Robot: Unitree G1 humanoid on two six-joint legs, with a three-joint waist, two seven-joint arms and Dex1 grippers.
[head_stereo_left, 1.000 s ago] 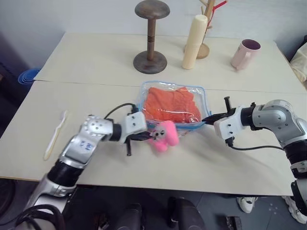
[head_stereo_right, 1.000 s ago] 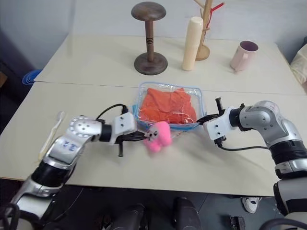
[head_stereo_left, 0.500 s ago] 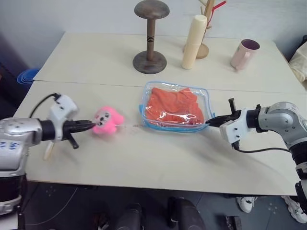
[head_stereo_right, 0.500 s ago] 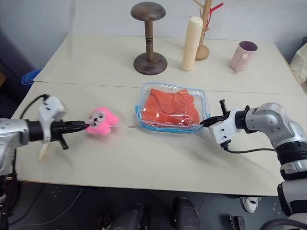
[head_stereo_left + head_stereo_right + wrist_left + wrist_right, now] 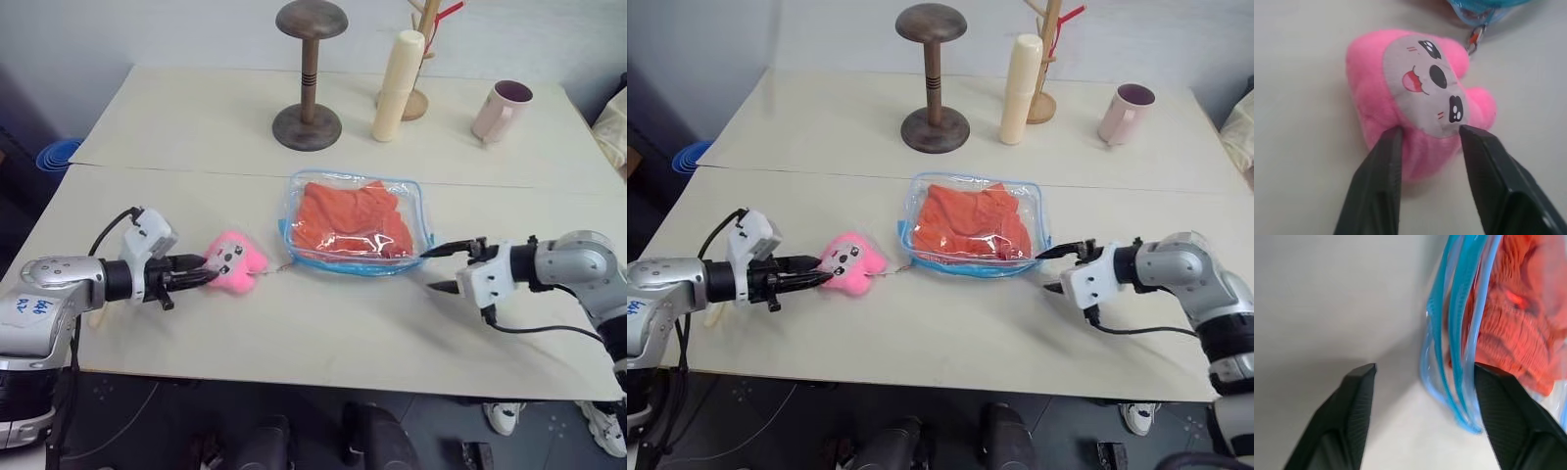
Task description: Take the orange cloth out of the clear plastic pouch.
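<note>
Silver-grey jointed arms, white wrist blocks, looping black cables — black two-fingered left gripper.

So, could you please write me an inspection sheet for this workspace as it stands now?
Surface: two pale tables pushed together, a seam between them.
Job's things: orange cloth inside the clear pouch, lying flat mid-table.
Clutter: pink plush toy by the pouch's corner; wooden stand, cream cylinder, pink mug at the back; pale utensil under the left arm.
Grippers: left gripper jaws around the toy's lower edge; right gripper jaws open at the pouch's edge, holding nothing.
Cables: black wire looped at each wrist.
Surroundings: blue object on the floor, left.
</note>
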